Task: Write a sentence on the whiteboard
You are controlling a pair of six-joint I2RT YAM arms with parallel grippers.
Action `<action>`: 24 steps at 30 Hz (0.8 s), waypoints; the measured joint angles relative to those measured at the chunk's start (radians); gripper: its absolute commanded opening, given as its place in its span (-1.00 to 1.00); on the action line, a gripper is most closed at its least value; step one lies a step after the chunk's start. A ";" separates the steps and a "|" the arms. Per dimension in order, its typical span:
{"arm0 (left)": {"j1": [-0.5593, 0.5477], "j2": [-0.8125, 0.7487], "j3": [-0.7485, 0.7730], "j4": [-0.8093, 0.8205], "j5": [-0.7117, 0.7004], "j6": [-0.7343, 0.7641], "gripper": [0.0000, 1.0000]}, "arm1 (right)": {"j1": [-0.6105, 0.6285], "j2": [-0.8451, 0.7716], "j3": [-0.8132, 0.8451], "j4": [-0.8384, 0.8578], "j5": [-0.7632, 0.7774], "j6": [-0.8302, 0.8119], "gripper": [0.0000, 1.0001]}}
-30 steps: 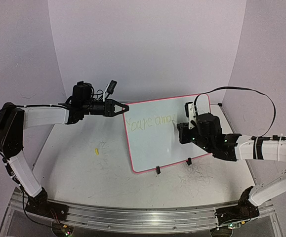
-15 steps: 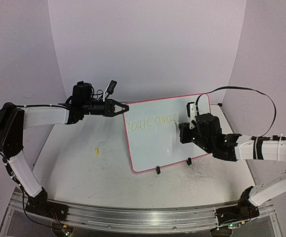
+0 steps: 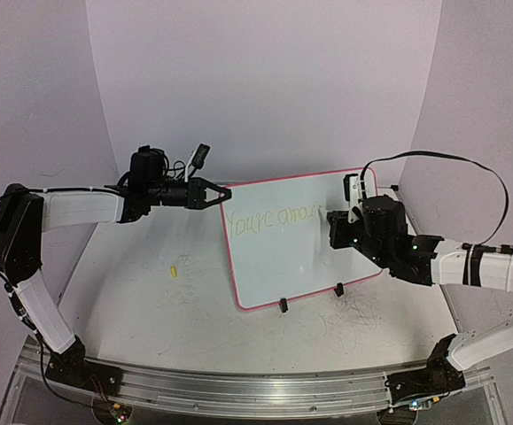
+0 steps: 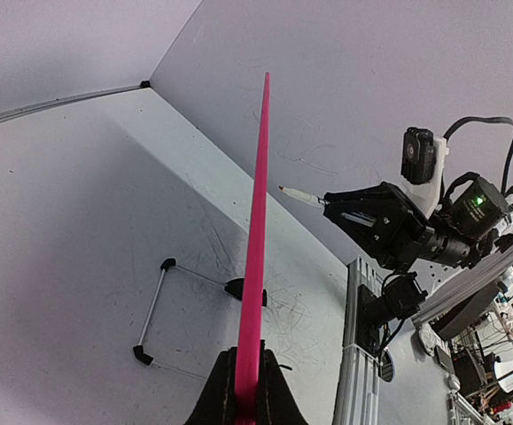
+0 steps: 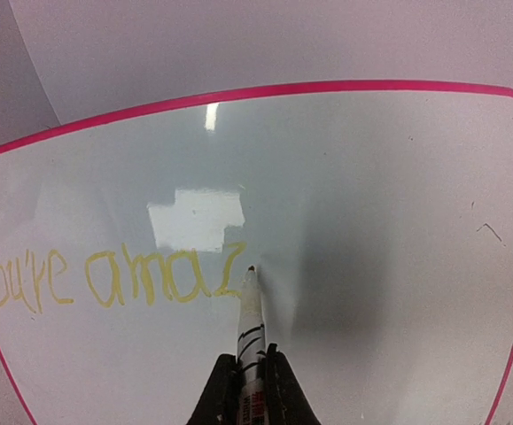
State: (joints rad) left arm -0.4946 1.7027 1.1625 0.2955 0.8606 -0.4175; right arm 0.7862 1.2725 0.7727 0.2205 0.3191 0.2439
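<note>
Currently: clip feet [image 3: 283, 306], two, black, on near edge of whiteboard [image 3: 274, 257]. Said whiteboard: on tabletop [image 3: 150, 301], toward right edge, tilted up on feet; probably light, thin, stiff, slick-faced; take by pink rim, not face. Next, right gripper [image 5: 249, 385]: clamped on marker [image 5: 252, 319], tip at end of sentence [image 5: 105, 279], yellow, reading "You're amaz", unfinished. Farthest, left gripper [image 3: 221, 192]: pinched shut on whiteboard's far-left corner rim.
</note>
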 measured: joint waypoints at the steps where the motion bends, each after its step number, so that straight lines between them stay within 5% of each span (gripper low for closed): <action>1: 0.000 0.000 0.000 0.000 0.000 0.000 -1.00 | -0.003 0.003 0.005 0.003 0.000 -0.005 -1.00; 24: 0.000 0.000 0.000 0.000 0.000 0.000 -1.00 | -0.025 0.090 0.065 0.043 0.005 -0.040 -1.00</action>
State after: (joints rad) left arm -0.4946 1.7027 1.1625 0.2951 0.8604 -0.4179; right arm 0.7616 1.3620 0.8375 0.2638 0.3237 0.2039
